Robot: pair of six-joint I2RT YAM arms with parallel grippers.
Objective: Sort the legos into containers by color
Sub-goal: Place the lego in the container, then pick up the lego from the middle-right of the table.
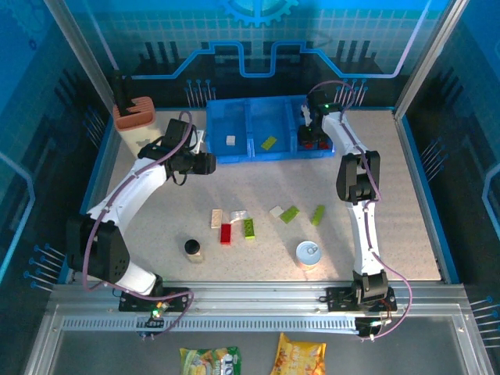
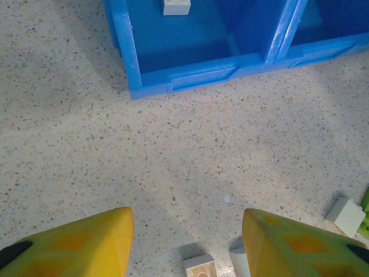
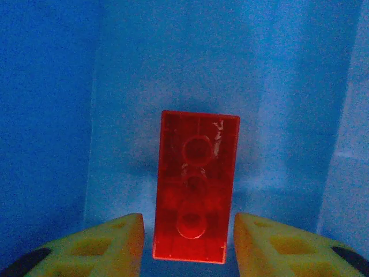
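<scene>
The blue bin tray (image 1: 242,156) stands at the back of the table with three compartments. A white brick (image 1: 230,140) lies in the left one, a lime green brick (image 1: 269,143) in the middle, a red brick (image 1: 314,144) in the right. My right gripper (image 1: 308,130) hangs open inside the right compartment; the red brick (image 3: 196,184) lies underside up between its fingers (image 3: 109,242), with a gap on each side. My left gripper (image 2: 187,231) is open over bare table just in front of the tray (image 2: 173,78). On the table lie a cream brick (image 1: 216,218), a red brick (image 1: 226,233) and green bricks (image 1: 249,227).
A white brick (image 1: 276,210) and two more green bricks (image 1: 290,213) (image 1: 317,215) lie right of centre. A black-capped bottle (image 1: 192,249) and a tin can (image 1: 308,254) stand near the front. A tan holder (image 1: 134,112) sits at the back left.
</scene>
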